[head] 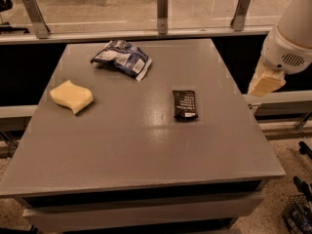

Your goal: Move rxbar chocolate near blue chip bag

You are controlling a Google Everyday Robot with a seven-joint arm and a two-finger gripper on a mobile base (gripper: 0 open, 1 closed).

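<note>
Hanging off the grey worktop's (pixel 146 150) right edge, the cream gripper (pixel 265 84), state untellable, may skid the flat dark-wrapped rxbar chocolate (pixel 185 104) wide of the crumpled blue chip bag (pixel 122 57).

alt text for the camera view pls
An rxbar chocolate lies right of centre on a grey table, apart from the blue chip bag at the back and a yellow sponge at left. The gripper hangs beyond the table's right edge.

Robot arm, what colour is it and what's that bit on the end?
The arm is fat, round and white, with a patch of little vent slits on its side. On its end is the tool, a pale yellowish blocky piece, out past the side edge of the table. No cables show.
</note>
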